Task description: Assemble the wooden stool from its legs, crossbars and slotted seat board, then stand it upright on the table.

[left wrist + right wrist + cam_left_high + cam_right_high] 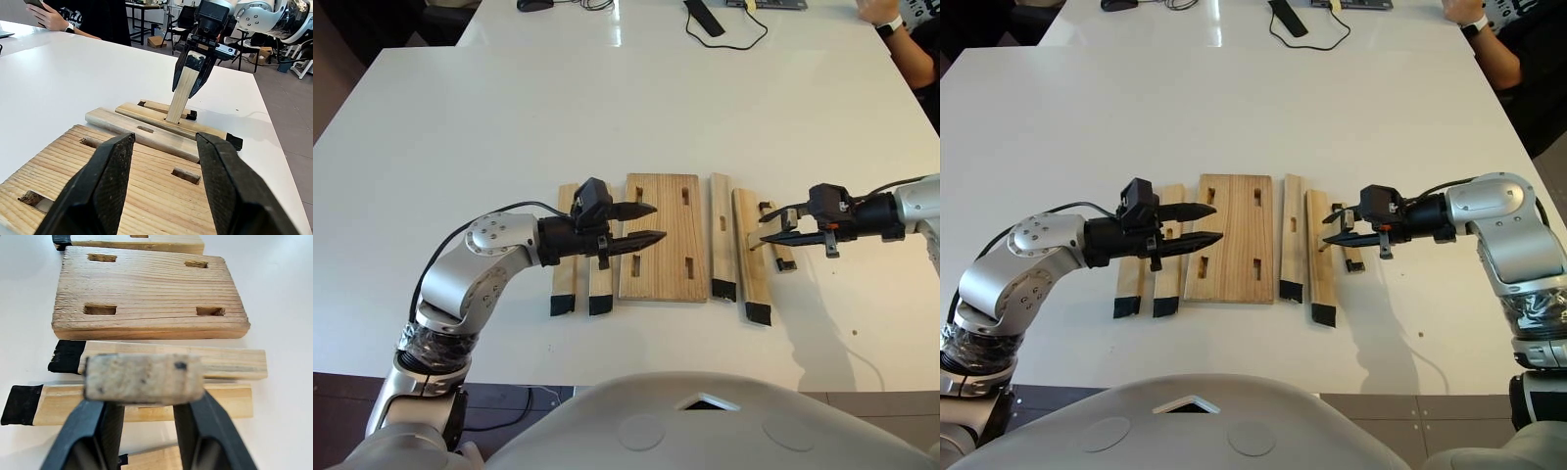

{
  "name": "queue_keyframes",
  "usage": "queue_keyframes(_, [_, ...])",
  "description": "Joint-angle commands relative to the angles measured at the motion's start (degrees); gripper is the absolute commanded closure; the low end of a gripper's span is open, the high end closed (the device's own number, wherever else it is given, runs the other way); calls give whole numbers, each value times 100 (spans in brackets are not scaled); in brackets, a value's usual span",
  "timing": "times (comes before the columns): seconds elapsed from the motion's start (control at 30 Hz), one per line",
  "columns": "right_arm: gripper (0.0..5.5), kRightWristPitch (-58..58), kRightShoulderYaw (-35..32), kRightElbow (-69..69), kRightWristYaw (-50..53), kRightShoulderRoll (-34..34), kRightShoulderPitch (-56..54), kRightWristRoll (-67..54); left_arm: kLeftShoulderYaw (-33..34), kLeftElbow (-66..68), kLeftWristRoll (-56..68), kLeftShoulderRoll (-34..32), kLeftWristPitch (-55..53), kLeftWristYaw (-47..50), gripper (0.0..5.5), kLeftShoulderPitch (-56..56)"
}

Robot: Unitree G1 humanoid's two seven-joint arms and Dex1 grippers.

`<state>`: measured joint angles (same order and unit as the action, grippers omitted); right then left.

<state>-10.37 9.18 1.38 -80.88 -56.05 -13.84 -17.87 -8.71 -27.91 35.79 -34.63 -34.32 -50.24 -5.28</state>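
Observation:
The slotted seat board (661, 235) lies flat at the table's middle. Two black-tipped legs (566, 250) lie to its left and two more legs (721, 235) to its right. My left gripper (654, 222) hovers open just above the board's left edge, fingers (105, 188) spread with nothing between them. My right gripper (766, 228) is shut on a short wooden crossbar (180, 95). The crossbar tilts down, and its lower end touches the outer right leg (751, 259). A second crossbar (784, 257) lies on the table beside that leg.
The white table (509, 117) has wide bare room all around the parts. A black cable (724, 29) and dark items lie at the far edge. A person's hand with a watch (886, 15) rests at the far right corner.

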Motion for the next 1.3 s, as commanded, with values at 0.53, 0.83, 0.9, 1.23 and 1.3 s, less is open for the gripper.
queue_keyframes(0.53, [420,-577,264,-898,638,732,510,-49,-156,-82,-27,-186,-233,-254,320,-33])
queue_keyframes(0.83, [265,-635,-263,-667,1008,871,280,-175,-149,-90,-79,-108,-221,-133,320,39])
queue_keyframes(0.9, [265,-708,-409,-518,1029,863,265,-282,-147,-67,-101,-101,-202,-117,320,46])
queue_keyframes(1.23, [265,-2424,-2136,1622,1522,496,-2,-2282,-64,-132,-175,-40,-66,48,320,234])
queue_keyframes(1.3, [265,-2540,-2210,1717,2143,841,-408,-2431,-82,-105,-187,-15,-46,79,320,204])
